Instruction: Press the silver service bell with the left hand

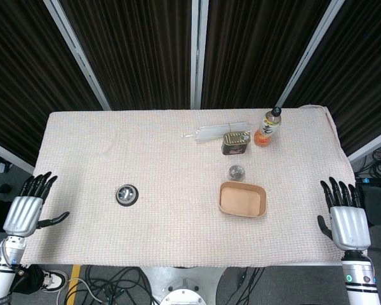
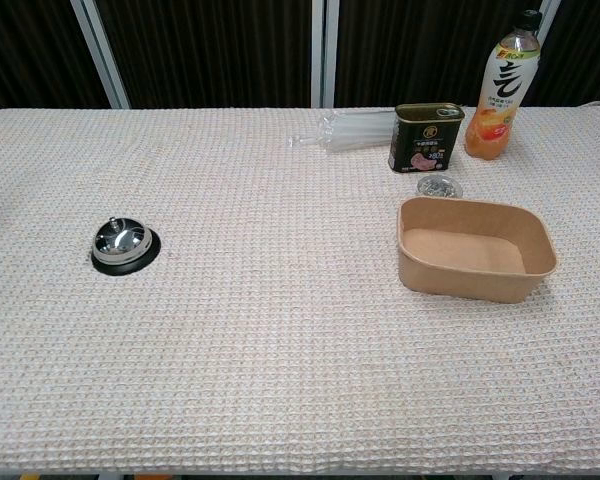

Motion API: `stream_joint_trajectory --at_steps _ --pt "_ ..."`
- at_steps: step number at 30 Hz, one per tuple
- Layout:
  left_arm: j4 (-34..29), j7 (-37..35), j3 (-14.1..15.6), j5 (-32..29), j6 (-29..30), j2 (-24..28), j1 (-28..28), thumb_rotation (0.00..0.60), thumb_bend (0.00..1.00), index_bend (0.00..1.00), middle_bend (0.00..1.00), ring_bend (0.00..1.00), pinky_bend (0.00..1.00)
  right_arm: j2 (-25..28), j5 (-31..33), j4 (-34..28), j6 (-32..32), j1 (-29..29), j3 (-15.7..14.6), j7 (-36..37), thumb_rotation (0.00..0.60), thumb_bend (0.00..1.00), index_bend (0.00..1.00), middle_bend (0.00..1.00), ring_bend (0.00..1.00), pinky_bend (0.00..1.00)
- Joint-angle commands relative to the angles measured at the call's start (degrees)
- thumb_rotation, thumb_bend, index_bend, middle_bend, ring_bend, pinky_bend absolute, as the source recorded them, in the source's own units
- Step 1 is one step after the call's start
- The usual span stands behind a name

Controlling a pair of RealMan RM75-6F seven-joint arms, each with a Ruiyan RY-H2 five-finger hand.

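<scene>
The silver service bell (image 1: 127, 194) (image 2: 124, 244), a shiny dome on a black base, sits on the left half of the cloth-covered table (image 1: 146, 152). My left hand (image 1: 29, 207) hovers off the table's left edge, well to the left of the bell, fingers spread and holding nothing. Off the right edge my right hand (image 1: 345, 214) is likewise open and empty. Neither hand shows in the chest view.
A brown paper tray (image 1: 242, 199) (image 2: 475, 248) lies right of centre. Behind it are a small shiny object (image 1: 235, 172), a dark tin can (image 1: 235, 143) (image 2: 424, 137), an orange drink bottle (image 1: 268, 127) (image 2: 501, 89) and a clear plastic packet (image 1: 209, 133).
</scene>
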Motion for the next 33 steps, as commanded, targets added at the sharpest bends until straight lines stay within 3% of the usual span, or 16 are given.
stream_joint_trajectory --at_steps 1,16,33 --pt "0.1 0.0 -0.1 0.0 0.0 0.0 -0.1 0.000 0.00 0.00 0.00 0.00 0.00 0.2 0.0 0.1 0.3 -0.1 0.1 0.4 0.600 0.28 0.00 0.00 0.00 0.00" --pt "-1.1 1.2 -0.6 2.2 -1.7 -1.0 -3.0 0.000 0.00 0.00 0.00 0.00 0.00 1.1 0.5 0.0 0.7 -0.3 0.6 2.0 0.600 0.28 0.00 0.00 0.00 0.00" --pt "2.9 3.5 2.1 5.6 -13.0 -10.5 -11.3 0.000 0.03 0.00 0.00 0.00 0.00 1.6 1.6 -0.1 -0.3 0.0 0.9 3.7 0.600 0.28 0.00 0.00 0.00 0.00"
